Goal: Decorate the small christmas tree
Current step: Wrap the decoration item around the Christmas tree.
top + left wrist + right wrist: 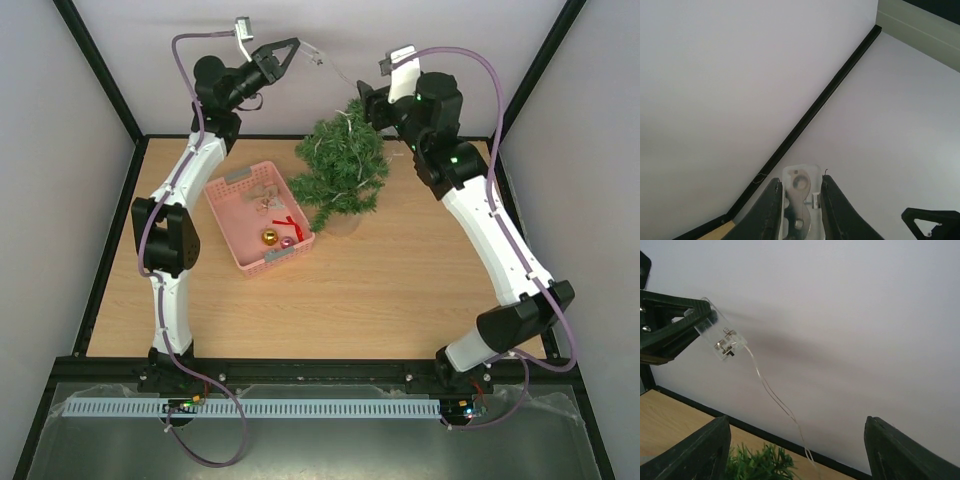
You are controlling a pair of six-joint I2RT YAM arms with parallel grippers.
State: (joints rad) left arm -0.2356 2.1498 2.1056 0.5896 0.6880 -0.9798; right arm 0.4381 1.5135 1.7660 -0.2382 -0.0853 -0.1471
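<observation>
The small christmas tree (340, 170) stands mid-table, dark green and bristly; its tip (757, 465) shows in the right wrist view. A thin pale wire (775, 395) rises from it to a clear plastic battery box (312, 53). My left gripper (292, 52) holds that box (800, 197) high in front of the back wall, shut on it (720, 337). My right gripper (363, 103) hovers just right of the tree top. It (797, 422) is open, and the wire hangs loose between its wide-apart fingers (705, 450).
A pink basket (228, 190) sits left of the tree, holding a gold ball (268, 237), a pink ball (287, 242), a red ribbon (290, 222) and pale ornaments. The wooden table (400, 270) is boxed in by white walls with black frame posts (805, 120).
</observation>
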